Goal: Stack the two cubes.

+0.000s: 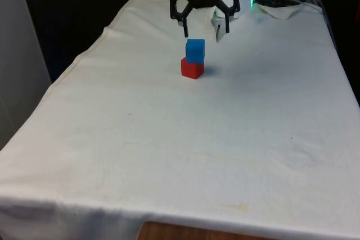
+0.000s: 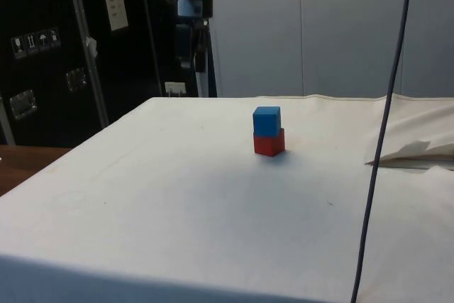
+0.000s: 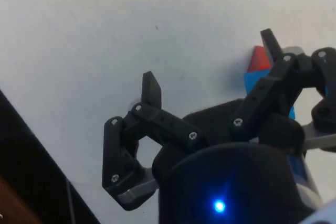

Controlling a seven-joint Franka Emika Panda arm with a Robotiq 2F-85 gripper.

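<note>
Front view: gripper (image 1: 206, 31) hangs released, jaws spread and empty, just above the blue cube (image 1: 195, 50) sitting on the red cube (image 1: 192, 68), upper centre; stack looks done.

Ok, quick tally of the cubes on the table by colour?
Blue cube: 1, sitting on top of the red one.
Red cube: 1, on the white cloth.
Total: 2 cubes. The gripper is open above and in front of the stack.
</note>
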